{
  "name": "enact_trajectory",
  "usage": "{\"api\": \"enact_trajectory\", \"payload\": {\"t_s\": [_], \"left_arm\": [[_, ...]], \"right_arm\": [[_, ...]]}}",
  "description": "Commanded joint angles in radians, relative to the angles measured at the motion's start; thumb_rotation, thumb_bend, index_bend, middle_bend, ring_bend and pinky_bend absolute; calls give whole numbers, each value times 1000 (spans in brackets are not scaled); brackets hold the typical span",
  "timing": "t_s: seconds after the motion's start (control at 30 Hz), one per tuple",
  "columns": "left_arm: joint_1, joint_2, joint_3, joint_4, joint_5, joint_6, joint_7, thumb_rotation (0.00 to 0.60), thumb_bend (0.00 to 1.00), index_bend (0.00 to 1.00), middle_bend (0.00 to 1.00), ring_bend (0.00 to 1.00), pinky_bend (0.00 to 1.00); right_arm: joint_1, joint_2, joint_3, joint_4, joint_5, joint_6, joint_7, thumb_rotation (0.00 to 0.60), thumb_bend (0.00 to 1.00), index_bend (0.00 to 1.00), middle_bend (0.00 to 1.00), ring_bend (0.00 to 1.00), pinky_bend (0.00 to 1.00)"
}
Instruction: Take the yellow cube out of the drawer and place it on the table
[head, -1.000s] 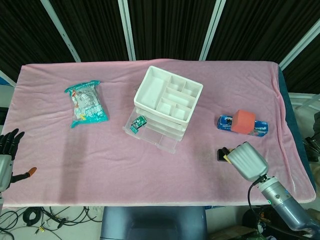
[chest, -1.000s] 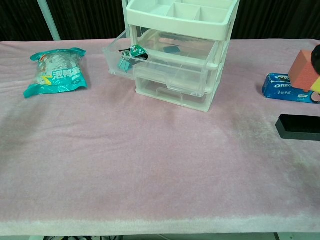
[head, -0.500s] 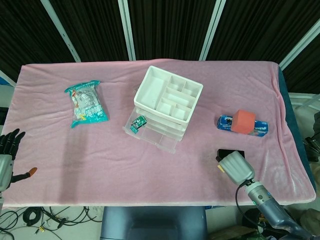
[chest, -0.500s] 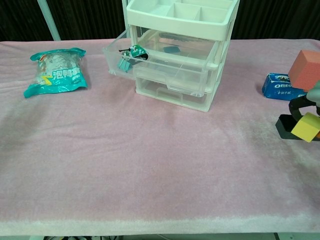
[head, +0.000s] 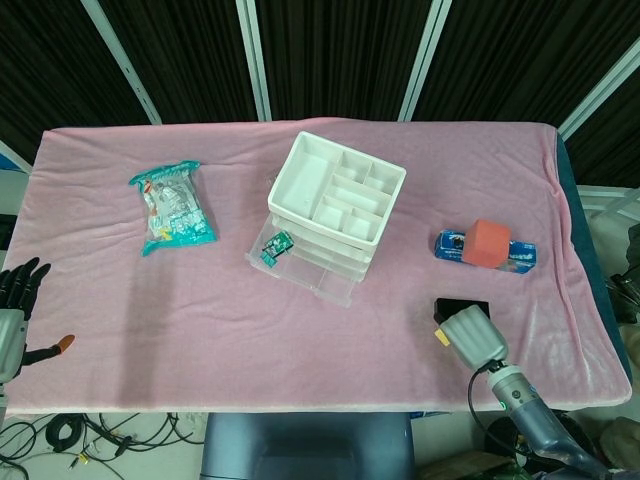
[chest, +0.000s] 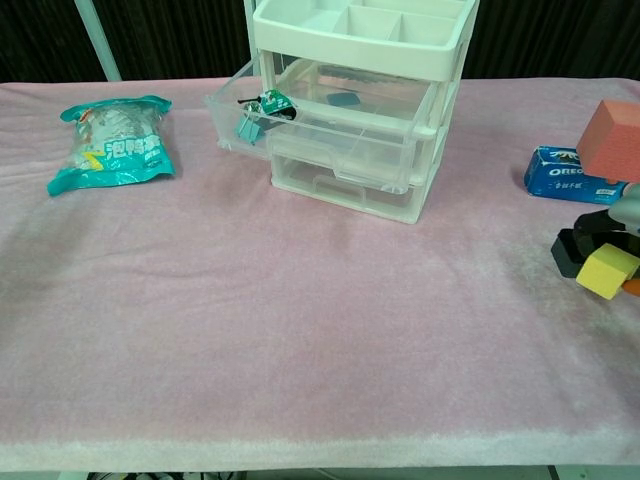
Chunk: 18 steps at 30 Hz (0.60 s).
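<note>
My right hand (head: 474, 338) hovers low over the table's front right area and holds the yellow cube (chest: 606, 273) between its dark fingertips (chest: 598, 222). In the head view only a sliver of the cube (head: 441, 339) shows at the hand's left edge. The clear drawer unit (head: 325, 237) stands mid-table with its top drawer (chest: 245, 115) pulled out, a green packet (chest: 262, 108) inside. My left hand (head: 15, 300) rests off the table's left edge, fingers spread and holding nothing.
A black box (head: 460, 304) lies just behind my right hand. Further back, a red block (head: 486, 243) sits on a blue Oreo pack (chest: 565, 176). A teal snack bag (head: 172, 207) lies at the left. The white organiser tray (head: 338, 188) tops the drawers.
My right hand has lowered with the yellow cube; in the last half second it sank only slightly. The left hand has not moved.
</note>
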Motion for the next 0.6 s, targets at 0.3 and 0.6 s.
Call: {"api": "enact_trajectory", "payload": {"t_s": [0.3,0.6], "left_arm": [[0,0,0,0,-2,0,1,600,0,0,0,0,0],[2,0,2,0,4,3,5,600,0,0,0,0,0]], "right_arm": [[-38,31,10,-29,-8,52,-30,600,175,46,965,955,832],[-189,159,-8,-72,-136,328,103,600,100,0,312,317,361]]}}
